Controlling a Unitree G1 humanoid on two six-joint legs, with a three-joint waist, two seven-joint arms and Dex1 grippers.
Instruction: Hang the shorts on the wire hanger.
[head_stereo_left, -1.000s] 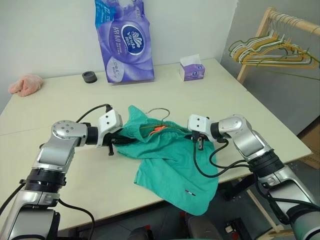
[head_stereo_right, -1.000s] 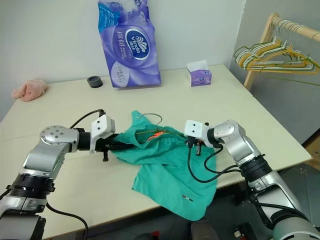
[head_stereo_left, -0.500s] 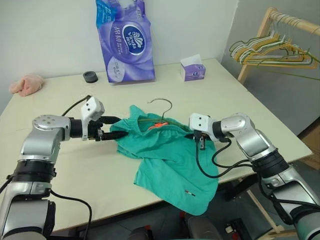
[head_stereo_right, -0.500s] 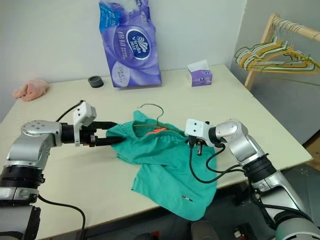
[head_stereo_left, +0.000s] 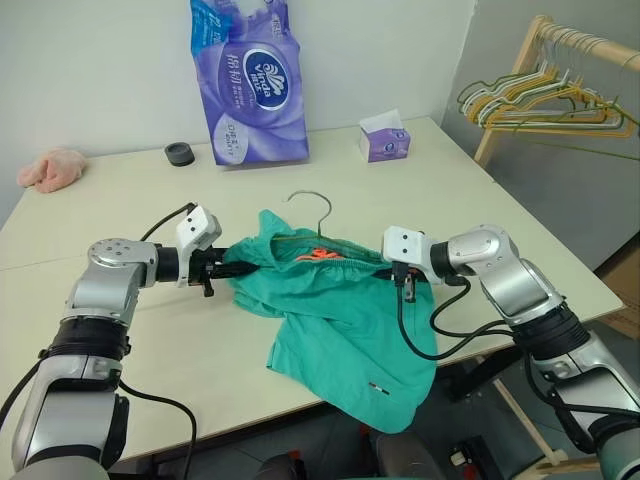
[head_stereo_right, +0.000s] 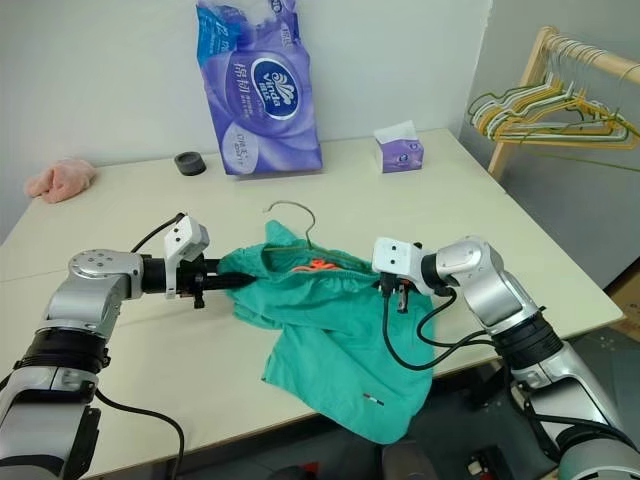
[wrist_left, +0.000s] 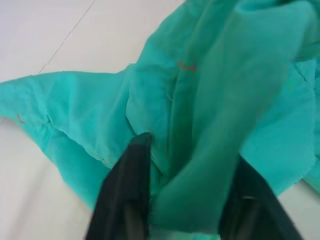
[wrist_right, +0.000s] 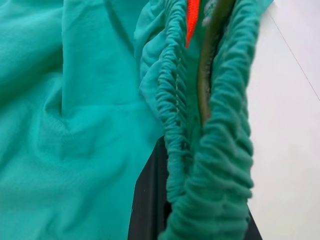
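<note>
Shorts (head_stereo_left: 330, 310) on table (head_stereo_left: 120, 350) (hanger (wrist_right: 210, 60) inside waistband) — right jaw pinching cloth, left still closing on it.

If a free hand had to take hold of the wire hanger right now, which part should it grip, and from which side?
Probably the hook of the wire hanger: it rises clear of the shorts on the far side of the waistband, while the rest of the wire is buried in cloth. Come from above and behind, away from the left hand and the right hand at the waistband ends.

You see teal-green shorts (head_stereo_left: 330, 310) with an orange-red tag, an olive wire hanger (wrist_right: 207, 75), a purple-and-white tissue pack (head_stereo_left: 250, 80), and a pink cloth (head_stereo_left: 50, 168).
</note>
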